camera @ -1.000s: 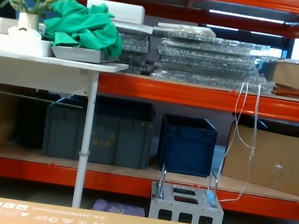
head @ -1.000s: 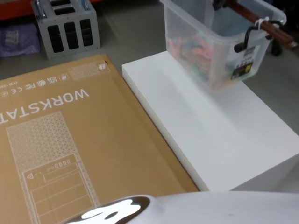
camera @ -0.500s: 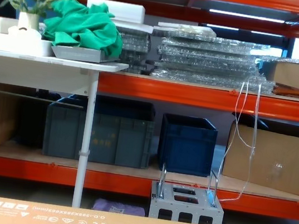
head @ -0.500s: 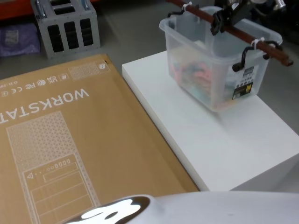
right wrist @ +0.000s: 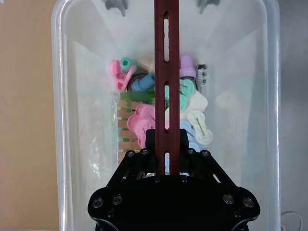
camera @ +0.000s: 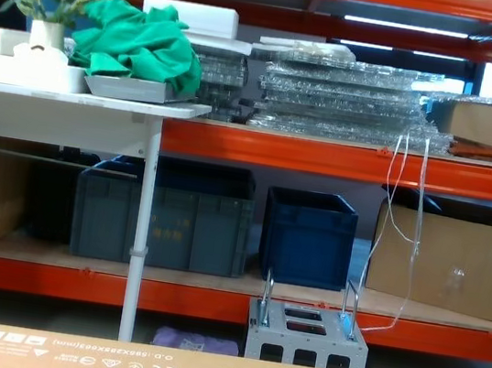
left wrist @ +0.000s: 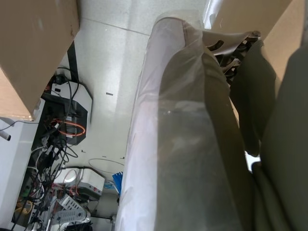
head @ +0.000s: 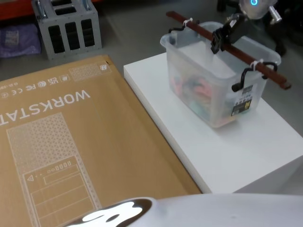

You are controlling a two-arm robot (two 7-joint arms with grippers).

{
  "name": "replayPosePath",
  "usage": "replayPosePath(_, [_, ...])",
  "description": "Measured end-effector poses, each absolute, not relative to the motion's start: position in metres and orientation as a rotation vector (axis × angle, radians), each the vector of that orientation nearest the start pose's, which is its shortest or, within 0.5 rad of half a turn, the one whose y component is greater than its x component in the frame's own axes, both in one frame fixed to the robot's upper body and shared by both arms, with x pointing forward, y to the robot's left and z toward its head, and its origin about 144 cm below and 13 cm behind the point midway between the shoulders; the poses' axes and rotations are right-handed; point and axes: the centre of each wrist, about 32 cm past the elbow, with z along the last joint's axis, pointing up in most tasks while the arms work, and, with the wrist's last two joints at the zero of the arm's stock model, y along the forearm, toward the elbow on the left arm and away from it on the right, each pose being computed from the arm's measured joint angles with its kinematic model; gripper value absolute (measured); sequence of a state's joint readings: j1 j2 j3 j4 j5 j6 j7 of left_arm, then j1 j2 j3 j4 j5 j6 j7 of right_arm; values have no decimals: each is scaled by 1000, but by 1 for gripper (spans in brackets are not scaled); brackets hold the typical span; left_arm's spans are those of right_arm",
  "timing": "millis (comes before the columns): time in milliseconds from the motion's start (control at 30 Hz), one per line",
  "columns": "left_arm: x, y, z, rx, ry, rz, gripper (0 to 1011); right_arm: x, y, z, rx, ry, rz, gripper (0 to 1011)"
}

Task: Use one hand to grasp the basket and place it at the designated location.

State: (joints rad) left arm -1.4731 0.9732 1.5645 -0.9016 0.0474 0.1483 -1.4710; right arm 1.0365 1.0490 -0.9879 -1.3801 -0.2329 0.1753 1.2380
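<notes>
Placement looked to be the step in hand. The right gripper had its fingers clamped on the dark red slotted bar that served as the handle of the basket, gripping it near mid-length, so the tub hung directly beneath the fingers. The basket sat at, or just above, the top of the white block; whether it touched could not be told. The next move probably called for settling it flat, then releasing the bar and lifting clear of the hooks without dragging the tub. Beneath the fingers, the basket held small pastel pieces, pink, blue, green and white, heaped at its bottom. The left gripper's fingers could not be made out.
</notes>
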Motion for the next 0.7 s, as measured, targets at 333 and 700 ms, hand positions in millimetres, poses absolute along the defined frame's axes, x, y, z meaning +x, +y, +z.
replayPosePath(333, [617,495,1396,1629,163,177,0,582,-404,1370,-1497,-291,-185,244])
replayPosePath(700, [617,495,1396,1629,163,177,0,581,-408,1369,-1499,-266,-187,283])
